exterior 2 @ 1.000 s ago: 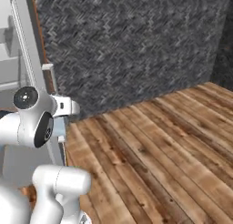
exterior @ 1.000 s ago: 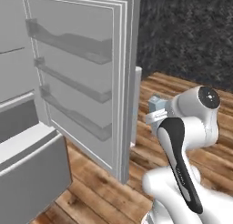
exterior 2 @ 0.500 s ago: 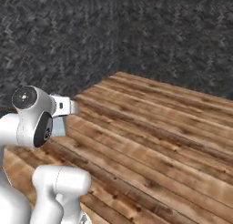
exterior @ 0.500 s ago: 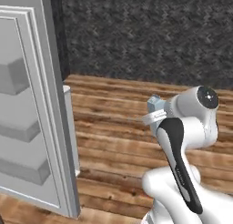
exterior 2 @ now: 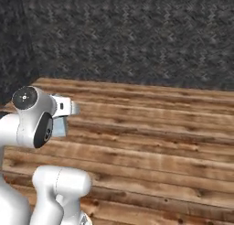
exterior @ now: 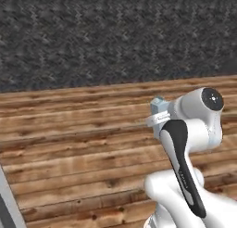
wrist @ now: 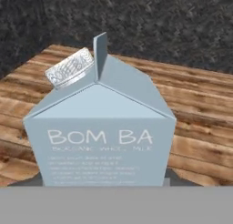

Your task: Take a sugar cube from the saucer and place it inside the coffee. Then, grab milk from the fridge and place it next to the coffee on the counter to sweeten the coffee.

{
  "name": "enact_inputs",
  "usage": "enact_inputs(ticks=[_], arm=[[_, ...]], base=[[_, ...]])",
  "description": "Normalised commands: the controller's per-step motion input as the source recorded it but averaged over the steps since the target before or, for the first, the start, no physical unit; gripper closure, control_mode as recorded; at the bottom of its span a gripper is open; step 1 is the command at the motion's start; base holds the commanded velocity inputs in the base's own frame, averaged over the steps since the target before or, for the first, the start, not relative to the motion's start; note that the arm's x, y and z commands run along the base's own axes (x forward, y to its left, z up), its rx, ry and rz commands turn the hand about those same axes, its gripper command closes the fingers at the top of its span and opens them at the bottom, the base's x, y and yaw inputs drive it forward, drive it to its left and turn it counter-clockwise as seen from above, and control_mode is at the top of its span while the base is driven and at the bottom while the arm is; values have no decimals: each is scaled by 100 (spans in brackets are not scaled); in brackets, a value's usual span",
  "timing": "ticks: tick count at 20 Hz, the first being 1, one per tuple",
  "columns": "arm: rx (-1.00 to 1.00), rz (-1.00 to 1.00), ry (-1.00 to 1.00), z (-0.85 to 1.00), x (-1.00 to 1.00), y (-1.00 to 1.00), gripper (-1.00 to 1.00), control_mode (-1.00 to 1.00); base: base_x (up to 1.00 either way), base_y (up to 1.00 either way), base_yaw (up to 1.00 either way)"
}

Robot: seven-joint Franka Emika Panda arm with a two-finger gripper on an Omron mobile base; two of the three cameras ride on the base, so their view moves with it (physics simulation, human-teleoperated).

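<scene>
The end effector (wrist: 102, 182) mostly hides the milk (wrist: 101, 127) in the base views — its fingers clamp the carton's sides. In the base views only a corner of the milk (exterior: 159, 104) shows past the arm. The carton stands upright in the hand view, gable up, printed face to the camera. Beyond the milk lie a wooden floor (exterior: 78, 143) and a dark herringbone wall (exterior 2: 137, 36).

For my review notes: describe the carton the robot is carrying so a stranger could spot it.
Above the wooden floor, before the dark tiled wall, the milk sits in the hand. It is a pale blue gabled carton with a silvery round cap and white "BOM BA" lettering.
</scene>
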Motion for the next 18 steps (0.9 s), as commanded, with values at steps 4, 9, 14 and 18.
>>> enact_inputs(ticks=[4,9,14,18], arm=[[0,0,0,0,0,0,100,100],[0,0,0,0,0,0,100,100],[0,0,0,0,0,0,100,100],[0,0,0,0,0,0,100,100]], base=[[83,-20,-53],[97,-3,-47],[100,0,-44],[85,0,-53]])
